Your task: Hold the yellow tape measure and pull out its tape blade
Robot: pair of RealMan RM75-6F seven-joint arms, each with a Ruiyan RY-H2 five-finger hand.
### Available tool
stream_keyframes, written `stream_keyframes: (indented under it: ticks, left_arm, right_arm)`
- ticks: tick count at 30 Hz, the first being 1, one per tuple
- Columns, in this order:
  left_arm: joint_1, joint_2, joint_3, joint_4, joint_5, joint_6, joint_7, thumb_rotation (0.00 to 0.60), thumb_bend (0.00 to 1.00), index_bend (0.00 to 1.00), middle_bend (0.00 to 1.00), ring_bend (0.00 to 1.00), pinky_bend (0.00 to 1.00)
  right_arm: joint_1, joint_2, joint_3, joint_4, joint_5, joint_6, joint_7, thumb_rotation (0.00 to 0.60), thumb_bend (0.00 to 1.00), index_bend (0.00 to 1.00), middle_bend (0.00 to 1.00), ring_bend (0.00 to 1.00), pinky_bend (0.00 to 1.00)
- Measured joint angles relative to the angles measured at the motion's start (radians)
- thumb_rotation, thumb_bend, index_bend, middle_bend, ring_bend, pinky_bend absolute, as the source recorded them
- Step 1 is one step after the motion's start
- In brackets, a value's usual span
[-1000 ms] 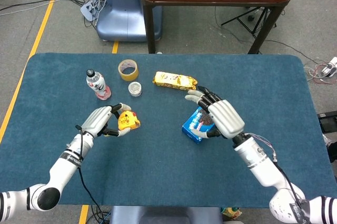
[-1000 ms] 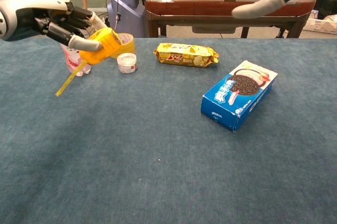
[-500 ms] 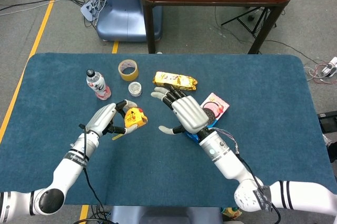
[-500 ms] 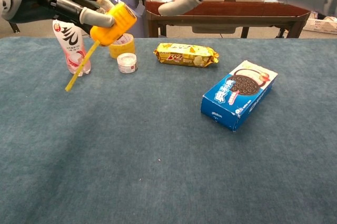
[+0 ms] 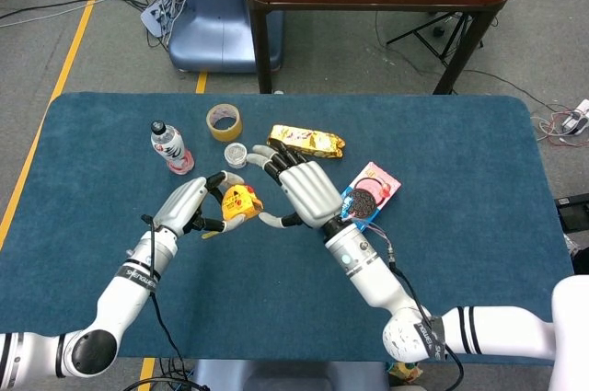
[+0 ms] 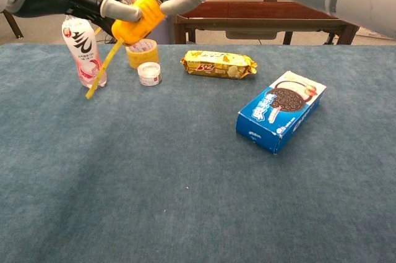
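Standing by the blue table (image 5: 479, 133) and it's kind of a neat setup, so biggest stuff first. Both arms are raised over the cloth, which makes sense since the tape needs free air to run out. The right hand (image 5: 302, 190) hovers beside the work with its fingers spread and nothing in them, one fingertip right at the case, I'd guess lining up for the blade. The left hand (image 5: 189, 210) has its fingers wrapped around the yellow tape measure (image 6: 138, 19), lifted clear of the table, held up so the mouth faces down and out. The cookie box (image 6: 281, 110), snack bar (image 6: 218, 64), bottle (image 6: 81, 51), tape roll (image 6: 142, 52) and little jar (image 6: 149, 73) sit apart, out of the way. Smallest bit: a short run of tape blade (image 6: 103, 72) already hangs down, loose end free to pinch.
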Motion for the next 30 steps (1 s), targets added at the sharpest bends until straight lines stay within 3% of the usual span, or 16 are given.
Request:
stream_keyframes:
  ticks: [26, 30]
  left_arm:
    - [-0.011, 0.003, 0.012, 0.022, 0.004, -0.038, -0.047, 0.6, 0.26, 0.53, 0.55, 0.43, 0.22]
    - [-0.011, 0.004, 0.014, 0.024, 0.007, -0.036, -0.05, 0.6, 0.26, 0.53, 0.55, 0.43, 0.22]
  right_arm:
    - [0.062, -0.002, -0.004, 0.05, 0.067, -0.026, 0.038, 0.6, 0.27, 0.16, 0.15, 0.04, 0.14]
    - [0.067, -0.006, -0.007, 0.055, 0.065, -0.014, 0.033, 0.6, 0.32, 0.16, 0.16, 0.04, 0.14]
